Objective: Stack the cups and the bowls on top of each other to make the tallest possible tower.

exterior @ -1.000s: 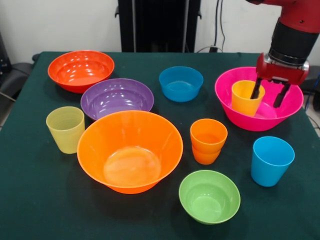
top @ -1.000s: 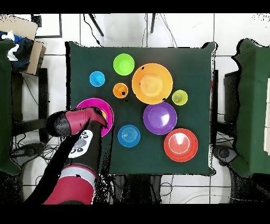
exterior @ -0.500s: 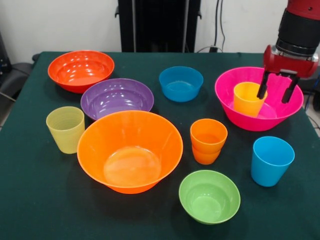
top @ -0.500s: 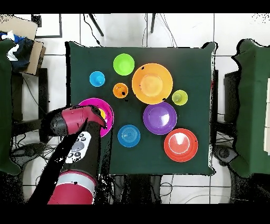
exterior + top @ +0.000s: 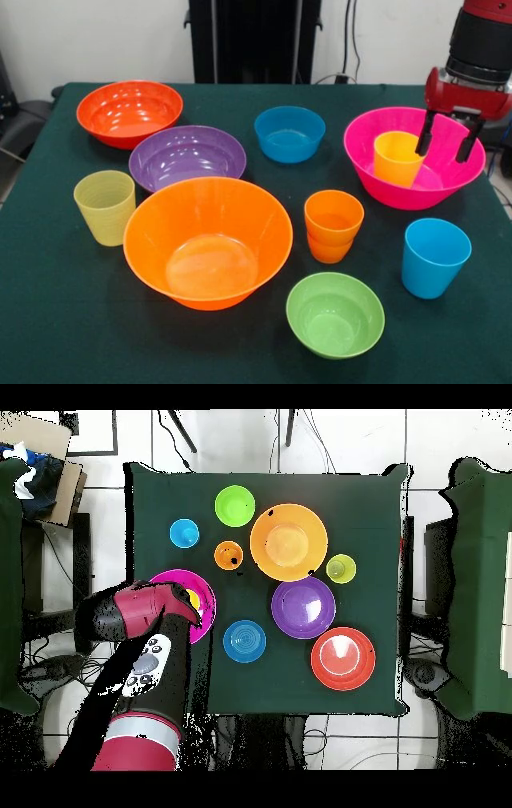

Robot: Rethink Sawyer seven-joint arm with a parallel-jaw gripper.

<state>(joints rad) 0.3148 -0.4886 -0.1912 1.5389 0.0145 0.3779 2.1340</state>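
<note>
**Ten glossy vessels, one cup already nested**

Six round glossy plastic bowls sit on the dark green cloth-covered desk (image 5: 48,320): a large orange bowl (image 5: 208,240) near the middle, a large hot pink bowl (image 5: 414,157) at one side, a medium red-orange bowl (image 5: 130,112), a medium purple bowl (image 5: 187,157), a small blue bowl (image 5: 290,133) and a small lime green bowl (image 5: 335,314). There are four tapered, handleless plastic tumblers: a plain yellow cup (image 5: 398,158), a pale yellow-green ribbed cup (image 5: 105,206), an orange cup (image 5: 333,225) and a sky blue cup (image 5: 435,257).

The only stacking so far is the yellow cup standing upright inside the hot pink bowl; every other vessel stands alone, mouth up, apart from its neighbours. The orange cup stands between the large orange bowl and the sky blue cup.

The red and black arm's claw (image 5: 446,144) hangs over the pink bowl just beside the yellow cup, its two dark fingers (image 5: 425,134) spread and grasping nothing.
</note>
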